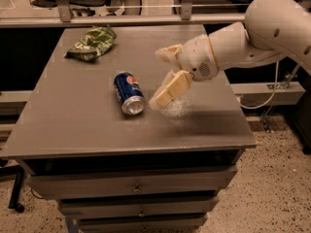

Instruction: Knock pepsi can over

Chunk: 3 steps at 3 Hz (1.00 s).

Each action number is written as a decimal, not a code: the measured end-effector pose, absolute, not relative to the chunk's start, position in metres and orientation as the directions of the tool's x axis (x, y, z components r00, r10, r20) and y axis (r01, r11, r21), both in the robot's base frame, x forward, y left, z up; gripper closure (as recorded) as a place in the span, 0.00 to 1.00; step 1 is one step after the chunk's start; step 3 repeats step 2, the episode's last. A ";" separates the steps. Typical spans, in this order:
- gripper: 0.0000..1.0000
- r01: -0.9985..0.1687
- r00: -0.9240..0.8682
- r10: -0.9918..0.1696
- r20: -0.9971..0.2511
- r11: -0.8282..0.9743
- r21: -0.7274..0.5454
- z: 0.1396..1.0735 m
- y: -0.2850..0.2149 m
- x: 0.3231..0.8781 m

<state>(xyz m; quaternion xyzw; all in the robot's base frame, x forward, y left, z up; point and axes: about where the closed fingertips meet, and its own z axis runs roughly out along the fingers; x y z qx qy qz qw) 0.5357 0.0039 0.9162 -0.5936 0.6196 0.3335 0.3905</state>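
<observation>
Tool (163, 77) hung spread apart and empty mid-frame, just right of the pepsi can (129, 92), not touching; the can lay sideways on the worktop (73, 125), so the knock seemed done.

Only mark you'll catch is the round red-white-blue logo on the pepsi can (129, 93), on the tabletop (73, 120) just beside your spread-open claw (159, 77). No lettering readable.
</observation>
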 end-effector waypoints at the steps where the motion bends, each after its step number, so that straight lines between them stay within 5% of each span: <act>1: 0.00 -0.988 0.006 -0.503 -0.864 0.132 -0.084 0.923 -0.041 0.538; 2: 0.00 -0.965 -0.020 -0.540 -0.841 0.231 -0.125 0.939 -0.093 0.543; 3: 0.00 -0.965 -0.020 -0.540 -0.841 0.231 -0.125 0.939 -0.093 0.543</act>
